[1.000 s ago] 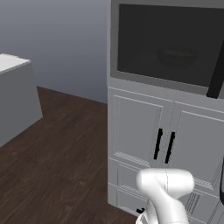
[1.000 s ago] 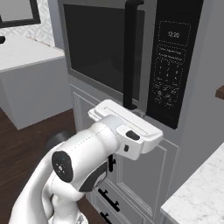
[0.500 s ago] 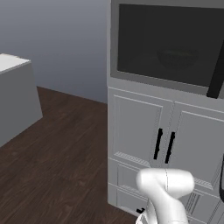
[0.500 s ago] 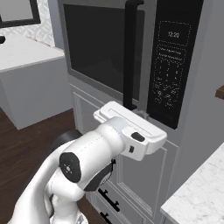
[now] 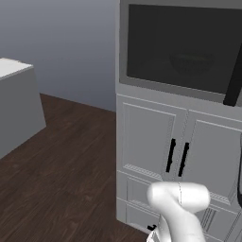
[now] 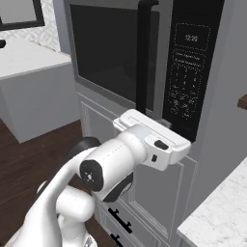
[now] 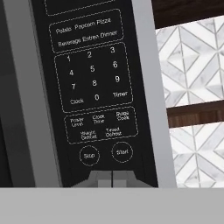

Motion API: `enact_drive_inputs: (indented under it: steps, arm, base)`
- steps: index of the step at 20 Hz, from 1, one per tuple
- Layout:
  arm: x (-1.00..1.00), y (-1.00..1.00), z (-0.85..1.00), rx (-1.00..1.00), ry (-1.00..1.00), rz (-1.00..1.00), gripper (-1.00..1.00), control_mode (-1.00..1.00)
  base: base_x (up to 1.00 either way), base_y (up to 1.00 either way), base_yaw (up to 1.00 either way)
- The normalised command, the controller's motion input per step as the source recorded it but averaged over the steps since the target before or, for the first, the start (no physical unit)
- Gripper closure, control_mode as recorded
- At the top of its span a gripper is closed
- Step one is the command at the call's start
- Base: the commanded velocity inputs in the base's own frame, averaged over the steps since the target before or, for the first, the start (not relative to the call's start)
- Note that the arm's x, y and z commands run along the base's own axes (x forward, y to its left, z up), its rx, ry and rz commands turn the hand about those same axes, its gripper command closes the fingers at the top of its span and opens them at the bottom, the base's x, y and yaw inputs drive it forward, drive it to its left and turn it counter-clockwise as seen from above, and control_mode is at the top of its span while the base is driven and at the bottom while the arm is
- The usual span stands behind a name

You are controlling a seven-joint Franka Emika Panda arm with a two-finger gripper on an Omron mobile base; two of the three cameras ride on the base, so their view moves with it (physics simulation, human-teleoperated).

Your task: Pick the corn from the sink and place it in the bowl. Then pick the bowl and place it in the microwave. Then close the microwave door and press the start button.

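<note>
Hovering gripper (image 7: 112, 178) below Start button (image 7: 122, 152), fingertips together; bowl (image 5: 191, 63) dim behind microwave door (image 5: 182, 45)

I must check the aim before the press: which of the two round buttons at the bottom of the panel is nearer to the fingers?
The Start button, right of the Stop button: the fingers rise just below it, slightly left.

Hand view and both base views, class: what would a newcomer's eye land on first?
In the hand view, the black keypad panel looms close, with the round Start button just above the gripper, whose fingertips sit together. In the right base view, the white arm reaches up to the microwave, its hand just below the panel. In the left base view, the bowl shows dimly behind the shut microwave door.
</note>
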Motion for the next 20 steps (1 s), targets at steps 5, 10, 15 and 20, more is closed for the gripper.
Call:
enact_drive_inputs:
  steps: [5, 10, 15, 20]
  arm:
    - [0.32, -0.15, -0.04, 0.0, 0.01, 0.0, 1.0, -1.0]
    - [0.27, -0.23, -0.04, 0.0, 0.0, 0.0, 1.0, -1.0]
    - [0.13, -0.27, -0.01, 0.0, 0.0, 0.01, 1.0, -1.0]
    - [0.22, -0.15, -0.1, 0.0, 0.0, 0.0, 1.0, -1.0]
  base:
    - [0.0, 0.0, 0.0]
    - [0.0, 0.0, 0.0]
    - [0.0, 0.0, 0.0]
    - [0.0, 0.0, 0.0]
